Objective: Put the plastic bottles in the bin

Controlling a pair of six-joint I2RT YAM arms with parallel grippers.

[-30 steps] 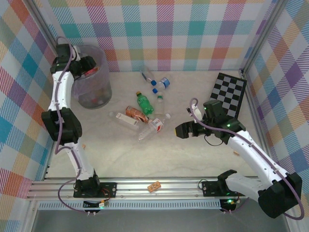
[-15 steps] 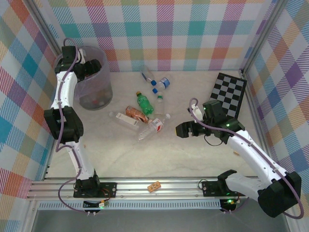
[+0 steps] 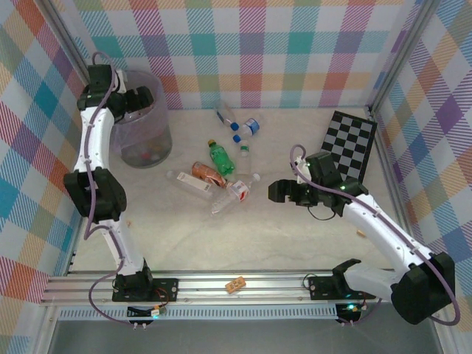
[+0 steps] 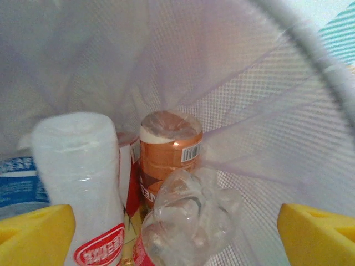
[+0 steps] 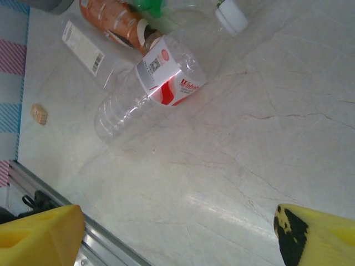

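Yellow fingers (image 4: 33,233) of my left gripper (image 4: 177,233) spread wide, nothing between, over mouth of bin (image 4: 260,105). Below, in bin: white bottle (image 4: 83,166), amber bottle (image 4: 166,149), crumpled clear bottle (image 4: 194,216). My right gripper (image 5: 177,233) spread too, empty, above table (image 5: 249,138). Red-label clear bottle (image 5: 161,77) lying on table ahead; green bottle (image 3: 220,157) farther off.

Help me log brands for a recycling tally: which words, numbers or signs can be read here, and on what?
No text reads for certain.
White bottle in the bin: red oval logo, lettering blurred.
Blue-labelled bottle beside it: white letters blurred.
Amber bottle: barcode, digits too small.
Clear bottle on the table: label print too small.
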